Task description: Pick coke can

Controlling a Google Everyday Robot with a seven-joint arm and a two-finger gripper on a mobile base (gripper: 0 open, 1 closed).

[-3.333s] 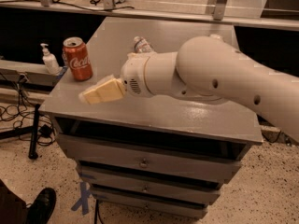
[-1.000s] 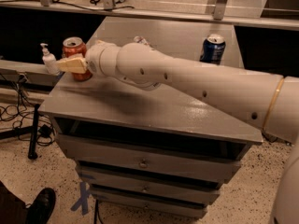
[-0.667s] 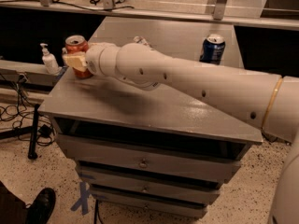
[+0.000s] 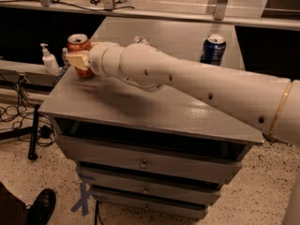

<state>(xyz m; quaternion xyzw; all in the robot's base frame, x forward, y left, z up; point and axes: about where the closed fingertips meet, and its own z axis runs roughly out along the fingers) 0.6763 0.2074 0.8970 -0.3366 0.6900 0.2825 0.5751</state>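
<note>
The coke can (image 4: 78,43), red-orange with a silver top, stands at the back left corner of the grey cabinet top (image 4: 154,111). My gripper (image 4: 76,60) is at the can, with its cream-coloured fingers (image 4: 78,59) closed around the can's middle. The near finger covers the front of the can, and the far one is hidden behind it. The can's top and base still show. My white arm reaches in from the right, low across the cabinet top.
A dark blue can (image 4: 213,48) stands at the back right. A clear bottle (image 4: 139,40) peeks out behind my arm. A white pump bottle (image 4: 48,60) sits on a ledge to the left. Drawers (image 4: 143,163) are below, and a shoe (image 4: 41,206) and cables lie on the floor.
My gripper swung left from the cabinet's middle to the coke can, and its fingers came around the can. The can looks slightly higher than 0.7 s ago.
</note>
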